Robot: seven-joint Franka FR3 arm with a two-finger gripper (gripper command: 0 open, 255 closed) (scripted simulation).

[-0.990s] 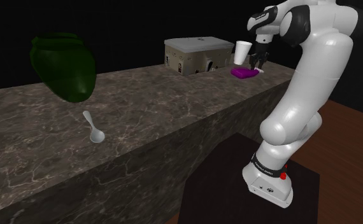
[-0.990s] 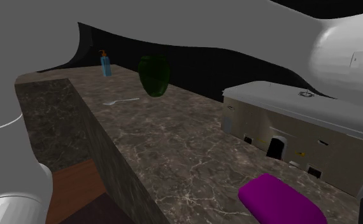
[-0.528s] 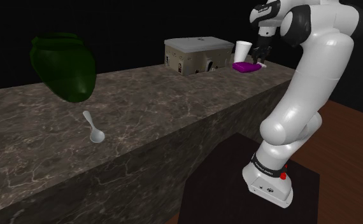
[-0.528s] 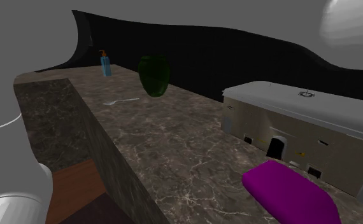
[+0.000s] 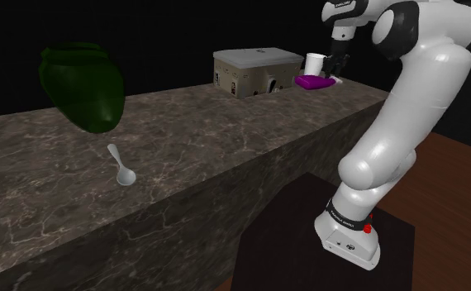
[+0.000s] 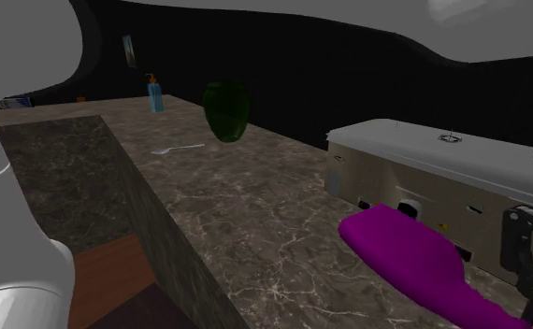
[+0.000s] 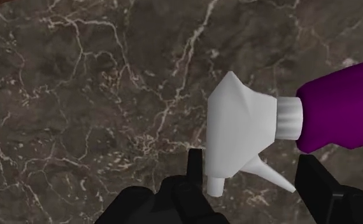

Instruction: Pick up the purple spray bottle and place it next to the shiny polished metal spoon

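1. While the arm climbs, the gripper [image 7: 253, 170] is clamped on the purple spray bottle [image 7: 339, 105]. Its 2 black fingers [image 7: 197, 167] stand fairly wide apart, bracketing the white spray head [image 7: 237, 127] and the neck.
2. What changed: 1 second ago the bottle lay flat on the marble counter [image 5: 225, 132] with the hand down over it. Half a second ago it had just come up. Now, in the shoulder view, the gripper [image 5: 335, 69] has carried the bottle [image 5: 312, 82] higher, about level with the lower part of the grey box [image 5: 254, 70] behind it.
3. In the second exterior view the bottle [image 6: 405, 257] hangs nearly level above the counter [image 6: 255, 215]. Its purple body sticks out sideways from the gripper [image 6: 528, 271].
4. So the pick looks done, and the carry and the set-down are what remain.
5. Further out, the metal spoon [image 5: 122, 165] lies on the counter just below the dark green vase [image 5: 81, 87], well apart from the bottle. The second exterior view puts the spoon [image 6: 176, 149] at the far end.
6. My read is that a grip at the head end leaves the heavy body overhanging, so a smooth traverse seems wise.
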